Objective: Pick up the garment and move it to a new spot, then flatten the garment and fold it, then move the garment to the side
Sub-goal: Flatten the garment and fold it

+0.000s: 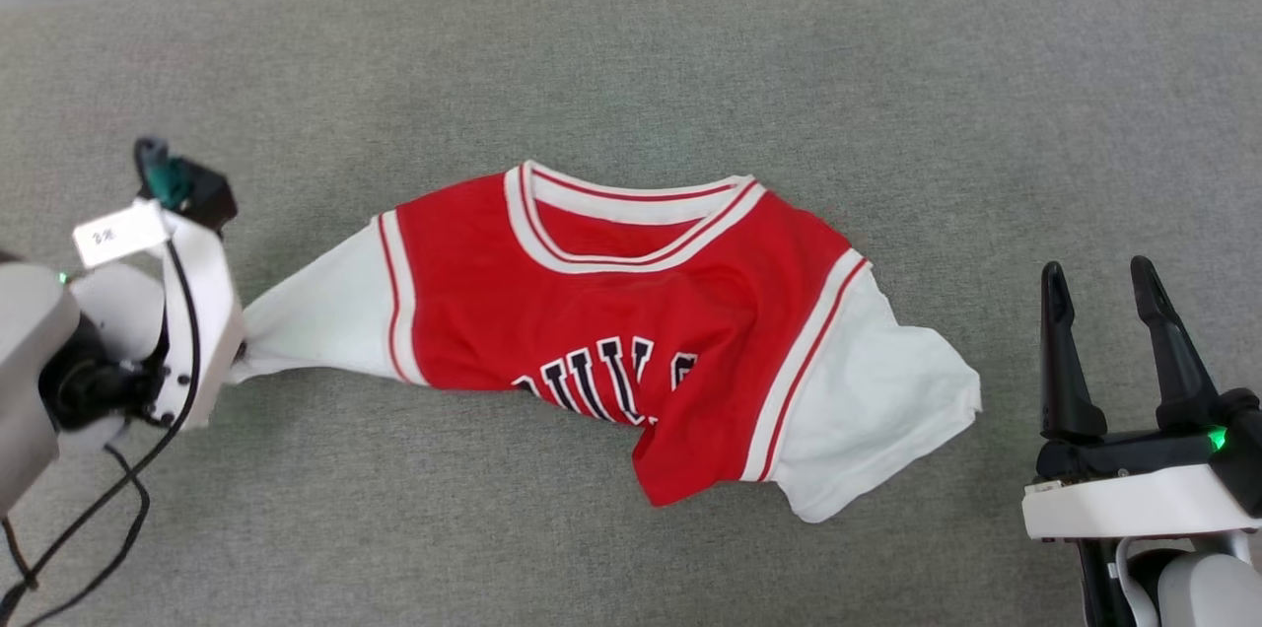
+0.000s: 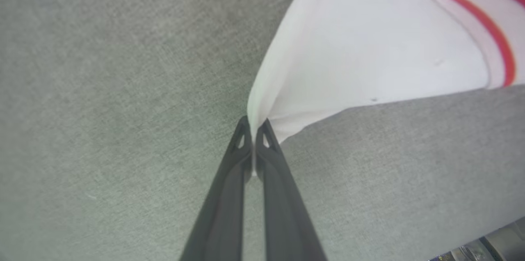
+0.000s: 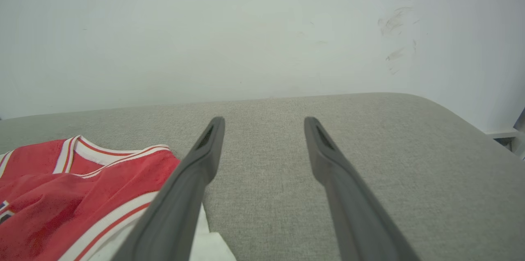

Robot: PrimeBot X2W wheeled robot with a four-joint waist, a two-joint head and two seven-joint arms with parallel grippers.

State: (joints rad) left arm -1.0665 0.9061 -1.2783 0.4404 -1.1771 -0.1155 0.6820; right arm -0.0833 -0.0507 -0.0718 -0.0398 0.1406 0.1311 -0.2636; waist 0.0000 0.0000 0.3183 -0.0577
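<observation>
Near right, the right end effector (image 1: 1097, 265) hovers over the grey surface (image 1: 690, 45), fingers well apart and holding nothing. It is just right of the garment (image 1: 631, 312), near the rumpled white right sleeve (image 1: 877, 390). Near left, the left end effector (image 2: 254, 123) is clamped on the tip of the left sleeve (image 1: 315, 321) (the white cloth bunches to a point between the fingertips). The garment lies mid-surface, front up and crumpled, and its black letters (image 1: 592, 381) are partly hidden at the near edge. Its striped collar (image 1: 631, 213) faces the far side. Beyond the surface's far edge stands a pale, scuffed wall (image 3: 246, 27).
</observation>
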